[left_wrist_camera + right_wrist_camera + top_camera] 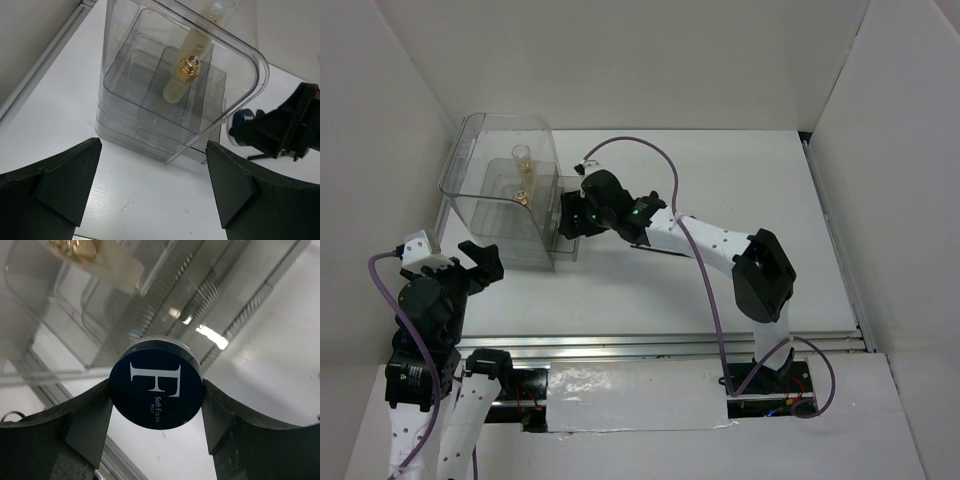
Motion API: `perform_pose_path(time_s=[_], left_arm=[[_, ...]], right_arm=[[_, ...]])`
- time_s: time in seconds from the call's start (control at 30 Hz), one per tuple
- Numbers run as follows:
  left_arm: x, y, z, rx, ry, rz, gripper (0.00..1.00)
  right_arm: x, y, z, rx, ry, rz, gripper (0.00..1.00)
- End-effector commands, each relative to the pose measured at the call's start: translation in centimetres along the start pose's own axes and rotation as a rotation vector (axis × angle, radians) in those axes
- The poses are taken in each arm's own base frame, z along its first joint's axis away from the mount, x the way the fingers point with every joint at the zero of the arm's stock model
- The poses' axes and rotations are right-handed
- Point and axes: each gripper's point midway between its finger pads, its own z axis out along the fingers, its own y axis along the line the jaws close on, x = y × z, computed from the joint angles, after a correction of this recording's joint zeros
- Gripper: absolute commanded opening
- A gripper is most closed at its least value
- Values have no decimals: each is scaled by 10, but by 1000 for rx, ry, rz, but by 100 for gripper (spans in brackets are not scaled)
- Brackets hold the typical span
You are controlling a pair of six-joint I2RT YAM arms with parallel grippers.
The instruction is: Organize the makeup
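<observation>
Tabletop [740, 180], walls [650, 60] white, right claw [156, 407] gripping compact [156, 388]

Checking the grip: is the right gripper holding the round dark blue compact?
Yes, the right gripper clamps the round dark blue compact from both sides.

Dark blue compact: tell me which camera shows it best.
Right wrist. The dark blue compact fills the middle, its lid lettering readable, clamped by the right gripper. The left wrist view catches only a small blue edge at that gripper; the top external view hides it behind the gripper.
</observation>
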Motion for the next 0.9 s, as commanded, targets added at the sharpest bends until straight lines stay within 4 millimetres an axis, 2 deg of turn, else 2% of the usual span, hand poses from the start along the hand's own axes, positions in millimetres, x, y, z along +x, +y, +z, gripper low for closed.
perform_pose_path(time_s=[0.0, 0.17, 0.27, 0.37, 0.5, 0.67, 0.77, 0.87], left_arm=[[-8, -6, 0, 30, -34, -11, 99], [-8, -7, -1, 37, -35, -9, 99], [-7, -8, 0, 41, -32, -8, 99], [-7, -8, 0, 42, -31, -6, 99], [-7, -9, 0, 48, -29, -5, 99], [-7, -9, 0, 47, -30, -5, 99], [-7, -9, 1, 48, -28, -6, 99], [-7, -9, 1, 47, -26, -5, 100]], right_arm=[[-43, 24, 16, -100, -135, 34, 52], [-40, 22, 46, -98, -111, 29, 55], [-35, 20, 58, -84, -91, 26, 56], [-32, 14, 62, -60, -86, 25, 62], [-33, 11, 59, -49, -89, 16, 78], [-44, 13, 48, -35, -112, -9, 100], [-56, 17, 38, -29, -136, -15, 100], [-71, 11, 25, 11, -179, -8, 100]])
